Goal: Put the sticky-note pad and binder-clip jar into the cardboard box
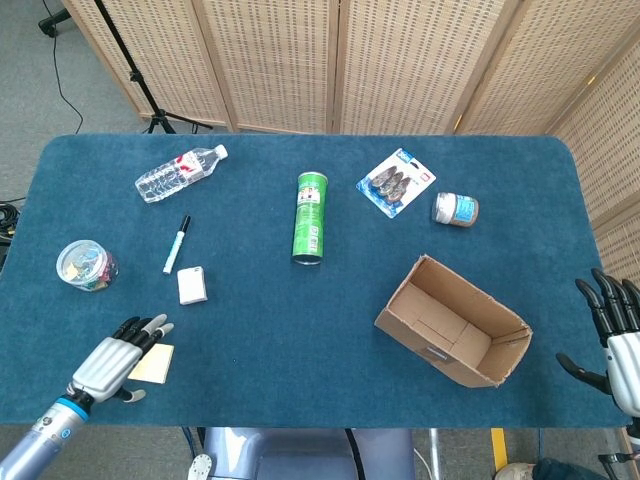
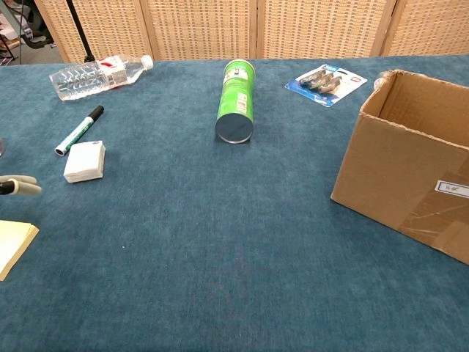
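The head view looks steeply down from high above, taking in the whole blue felt-covered table (image 1: 300, 340). The chest view sits low at the near edge (much closer). Both share the lying green cylindrical can (image 1: 310, 217) (image 2: 236, 100) and open brown cardboard box (image 1: 455, 320) (image 2: 410, 169).

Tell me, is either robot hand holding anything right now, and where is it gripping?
Nothing is held. The left robot hand hovers with fingers spread over the sticky-note pad; the right robot hand is open at the table's edge.
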